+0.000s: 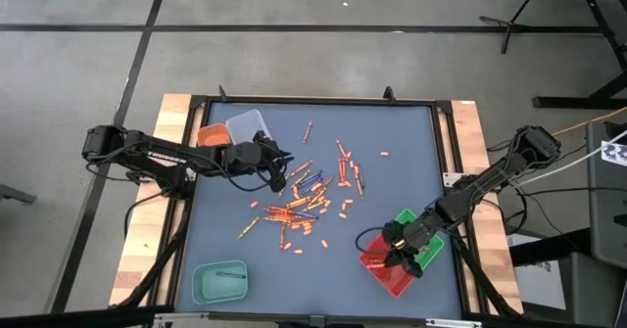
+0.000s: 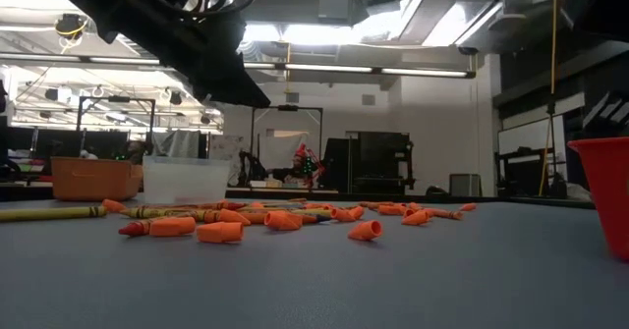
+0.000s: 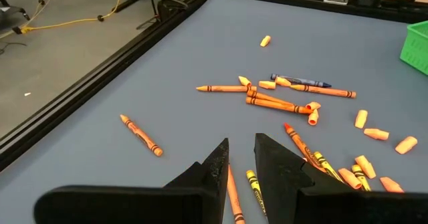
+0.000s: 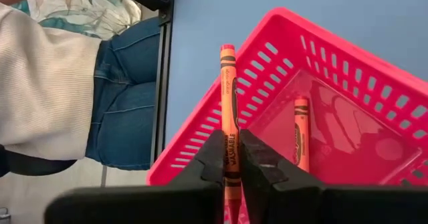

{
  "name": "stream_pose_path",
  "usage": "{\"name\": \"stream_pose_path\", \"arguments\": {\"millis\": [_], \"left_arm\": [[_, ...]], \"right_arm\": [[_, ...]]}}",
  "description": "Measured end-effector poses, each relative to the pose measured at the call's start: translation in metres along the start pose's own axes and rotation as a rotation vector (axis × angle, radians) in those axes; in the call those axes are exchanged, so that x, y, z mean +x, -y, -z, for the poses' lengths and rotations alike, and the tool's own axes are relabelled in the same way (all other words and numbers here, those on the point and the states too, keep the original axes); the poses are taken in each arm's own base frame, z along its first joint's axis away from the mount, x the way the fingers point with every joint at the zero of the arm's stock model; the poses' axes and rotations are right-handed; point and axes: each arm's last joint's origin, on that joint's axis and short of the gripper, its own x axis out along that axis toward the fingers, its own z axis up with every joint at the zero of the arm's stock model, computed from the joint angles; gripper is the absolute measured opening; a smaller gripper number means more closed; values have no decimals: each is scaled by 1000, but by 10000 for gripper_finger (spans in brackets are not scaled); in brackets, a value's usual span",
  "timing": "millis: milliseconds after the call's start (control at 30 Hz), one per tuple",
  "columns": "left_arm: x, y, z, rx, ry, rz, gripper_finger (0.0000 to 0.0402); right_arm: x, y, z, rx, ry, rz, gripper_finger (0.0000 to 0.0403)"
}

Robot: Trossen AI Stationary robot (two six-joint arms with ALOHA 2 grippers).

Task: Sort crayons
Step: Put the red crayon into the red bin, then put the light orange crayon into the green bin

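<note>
Fingers of the right gripper (image 4: 232,158) were pinched on an orange-red crayon (image 4: 229,97), which stood up between them with its free end rising past the near wall of the red basket (image 4: 348,70). A second orange crayon (image 4: 301,132) lay on the floor of that basket, just beside the held one but apart from it. From above, this gripper (image 1: 396,253) hung over the red basket (image 1: 384,277) at the right front of the bench (image 1: 411,152), with a green basket (image 1: 423,255) touching the red one. Beyond the bench edge, the right wrist view showed a person in a pale sweater and blue jeans (image 4: 127,97).

Over the middle left of the bench, the left gripper (image 1: 278,182) held its fingers (image 3: 212,167) slightly apart with nothing between them. Directly under the gap lay an orange crayon (image 3: 233,196) and a yellow one (image 3: 255,188), both flat on the surface and neither touched. The scattered crayons (image 1: 304,206), mostly orange with a few yellow and blue, spread across the bench centre ahead of those fingers. A clear tray (image 1: 247,125) and an orange tray (image 1: 211,135) sat by the left arm, and a teal tray (image 1: 219,282) stood near the front left corner.
</note>
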Motion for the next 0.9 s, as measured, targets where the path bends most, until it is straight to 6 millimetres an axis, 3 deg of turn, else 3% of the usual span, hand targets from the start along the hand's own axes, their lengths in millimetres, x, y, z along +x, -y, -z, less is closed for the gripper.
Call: {"name": "stream_pose_path", "arguments": {"millis": [267, 633, 900], "left_arm": [[0, 0, 0, 0, 0, 0, 59], [0, 0, 0, -1, 0, 0, 59], [0, 1, 0, 0, -8, 45, 62]], "right_arm": [[0, 0, 0, 0, 0, 1, 51], [0, 0, 0, 0, 0, 1, 124], [0, 0, 0, -1, 0, 2, 128]]}}
